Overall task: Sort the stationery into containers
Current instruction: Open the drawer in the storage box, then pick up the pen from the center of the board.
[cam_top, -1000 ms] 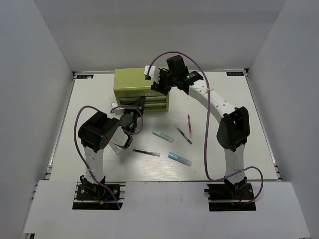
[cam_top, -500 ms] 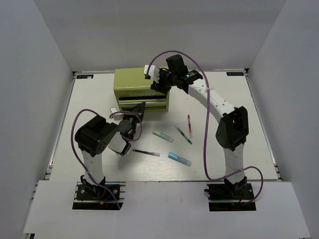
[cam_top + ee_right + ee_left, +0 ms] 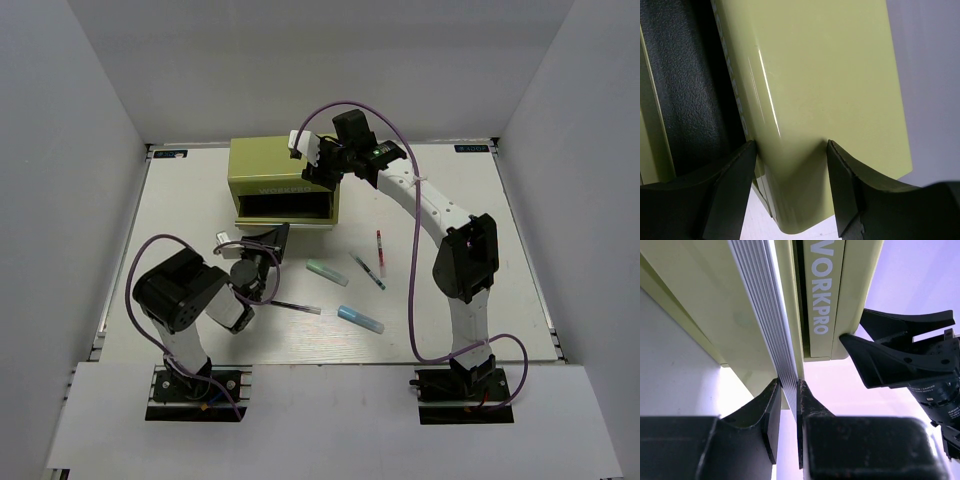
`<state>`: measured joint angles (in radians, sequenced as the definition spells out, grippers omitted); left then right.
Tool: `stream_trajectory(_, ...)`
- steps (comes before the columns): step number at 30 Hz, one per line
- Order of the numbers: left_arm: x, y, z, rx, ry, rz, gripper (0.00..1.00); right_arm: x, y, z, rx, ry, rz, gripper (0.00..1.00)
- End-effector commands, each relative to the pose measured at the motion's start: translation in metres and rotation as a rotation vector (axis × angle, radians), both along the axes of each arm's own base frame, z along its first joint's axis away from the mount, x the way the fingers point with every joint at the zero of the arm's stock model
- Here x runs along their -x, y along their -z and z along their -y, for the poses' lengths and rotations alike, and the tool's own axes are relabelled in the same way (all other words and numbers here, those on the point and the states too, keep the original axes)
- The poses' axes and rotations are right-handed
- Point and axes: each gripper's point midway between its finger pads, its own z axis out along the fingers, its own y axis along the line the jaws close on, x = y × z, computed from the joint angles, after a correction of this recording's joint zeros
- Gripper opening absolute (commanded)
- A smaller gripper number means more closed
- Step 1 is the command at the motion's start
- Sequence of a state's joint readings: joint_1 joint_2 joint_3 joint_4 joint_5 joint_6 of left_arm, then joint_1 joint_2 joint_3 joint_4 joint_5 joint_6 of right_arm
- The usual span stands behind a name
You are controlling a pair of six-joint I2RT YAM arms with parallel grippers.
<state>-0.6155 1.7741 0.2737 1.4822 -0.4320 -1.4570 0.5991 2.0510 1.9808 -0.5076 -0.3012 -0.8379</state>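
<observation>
The olive-green chest [image 3: 270,165] stands at the back of the table, with one drawer [image 3: 285,208] pulled out and showing a dark lining. My left gripper [image 3: 273,238] is shut on the drawer's ribbed metal handle [image 3: 771,315], seen up close in the left wrist view [image 3: 788,386]. My right gripper [image 3: 318,168] is closed on the chest's front right top corner [image 3: 805,100]. A mint-green marker [image 3: 326,271], a light-blue marker [image 3: 360,319], a red-and-white pen [image 3: 381,249], a dark teal pen [image 3: 368,271] and a black pen [image 3: 293,306] lie on the table.
Purple cables [image 3: 415,260] loop along both arms. White walls enclose the table on the left, right and back. The pens lie between the two arms, in front of the chest.
My left gripper has pulled back toward the near edge with the handle, and the drawer has slid out. The right arm and the pens have not moved.
</observation>
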Motion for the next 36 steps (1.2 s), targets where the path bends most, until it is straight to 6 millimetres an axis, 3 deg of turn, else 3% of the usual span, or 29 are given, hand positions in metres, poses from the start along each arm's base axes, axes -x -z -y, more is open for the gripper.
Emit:
stream_trajectory(1, 0.022, -0.061, -0.018, 0.115, -0.045, 0.223, 0.0, -0.022, 0.05, 0.013, 0.075, 0.102, -0.054, 0.62)
stream_trajectory(4, 0.023, -0.061, -0.017, 0.109, -0.048, 0.222, 0.0, -0.021, 0.05, 0.013, 0.076, 0.101, -0.056, 0.62)
stream_trajectory(7, 0.021, -0.067, -0.013, 0.121, -0.04, 0.24, 0.0, -0.021, 0.05, 0.015, 0.078, 0.102, -0.06, 0.68)
stream_trajectory(8, 0.02, -0.063, -0.012, 0.114, -0.039, 0.232, 0.07, -0.018, 0.049, 0.013, 0.078, 0.095, -0.062, 0.73)
stream_trajectory(9, 0.02, -0.063, -0.012, 0.114, -0.039, 0.232, 0.33, -0.016, 0.047, 0.012, 0.073, 0.086, -0.062, 0.75)
stream_trajectory(10, 0.02, -0.063, -0.012, 0.114, -0.039, 0.232, 0.48, -0.015, 0.045, 0.013, 0.072, 0.083, -0.063, 0.76)
stream_trajectory(13, 0.02, -0.069, -0.009, 0.112, -0.028, 0.25, 0.8, -0.01, 0.038, 0.013, 0.054, 0.067, -0.064, 0.78)
stream_trajectory(14, 0.021, -0.069, -0.007, 0.11, -0.016, 0.252, 0.84, -0.007, 0.032, 0.013, 0.047, 0.061, -0.057, 0.78)
stream_trajectory(20, 0.039, -0.08, 0.001, 0.052, 0.071, 0.304, 0.99, 0.01, 0.011, 0.017, 0.018, 0.041, -0.045, 0.78)
stream_trajectory(22, 0.042, -0.08, 0.006, 0.019, 0.102, 0.306, 0.99, 0.015, 0.011, 0.025, 0.021, 0.047, -0.048, 0.78)
stream_trajectory(23, 0.048, -0.087, 0.009, 0.001, 0.131, 0.326, 0.99, 0.018, -0.007, 0.028, -0.002, 0.046, -0.015, 0.78)
stream_trajectory(24, 0.05, -0.089, 0.011, -0.014, 0.146, 0.328, 0.99, 0.026, 0.005, 0.03, 0.015, 0.041, -0.042, 0.78)
stream_trajectory(25, 0.052, -0.078, 0.017, -0.049, 0.185, 0.286, 0.99, 0.03, -0.005, 0.033, 0.004, 0.041, -0.028, 0.78)
stream_trajectory(27, 0.057, -0.078, 0.022, -0.112, 0.221, 0.284, 0.99, 0.042, -0.022, 0.043, -0.015, 0.045, 0.002, 0.78)
stream_trajectory(28, 0.066, -0.095, 0.023, -0.111, 0.25, 0.326, 0.99, 0.049, -0.015, 0.048, -0.004, 0.045, -0.011, 0.78)
stream_trajectory(29, 0.067, -0.078, 0.026, -0.165, 0.278, 0.261, 0.99, 0.056, -0.005, 0.055, 0.008, 0.05, -0.032, 0.78)
stream_trajectory(31, 0.077, -0.071, 0.027, -0.23, 0.321, 0.233, 0.99, 0.074, -0.021, 0.066, -0.019, 0.054, -0.002, 0.73)
stream_trajectory(32, 0.085, -0.064, 0.024, -0.269, 0.343, 0.182, 0.99, 0.086, -0.01, 0.07, -0.013, 0.042, -0.031, 0.71)
stream_trajectory(34, 0.091, -0.051, 0.015, -0.309, 0.348, 0.103, 0.99, 0.109, -0.028, 0.08, -0.052, 0.034, -0.032, 0.63)
stream_trajectory(35, 0.097, -0.016, 0.003, -0.38, 0.348, -0.04, 0.99, 0.126, -0.012, 0.089, -0.039, 0.034, -0.076, 0.59)
stream_trajectory(36, 0.1, -0.031, -0.01, -0.356, 0.297, -0.034, 0.99, 0.145, -0.006, 0.087, -0.054, 0.0, -0.141, 0.56)
